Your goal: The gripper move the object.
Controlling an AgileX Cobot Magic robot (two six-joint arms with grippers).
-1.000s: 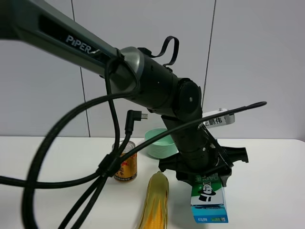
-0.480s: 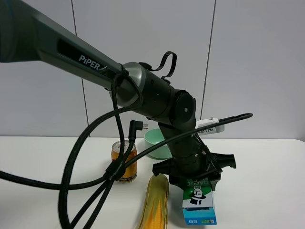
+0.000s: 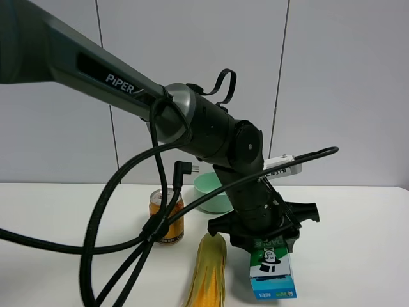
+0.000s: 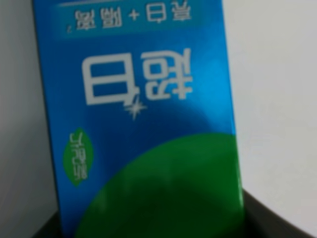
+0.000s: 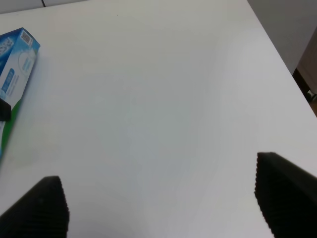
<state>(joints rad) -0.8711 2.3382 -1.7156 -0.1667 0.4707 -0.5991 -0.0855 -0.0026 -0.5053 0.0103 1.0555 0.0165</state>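
So the left gripper (image 3: 264,235) pinches the box (image 3: 273,272) around its middle, the rest poking out past its fingers. The right gripper (image 5: 161,198) is spread wide, well clear of it.

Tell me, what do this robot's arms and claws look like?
The left arm is a dark grey-green tube lettered "PiPER" in white, ending in black rounded joints and a black left gripper. Thick black cables loop along it, and a white tag with black Chinese characters sticks out. The right gripper shows two black ribbed fingers.
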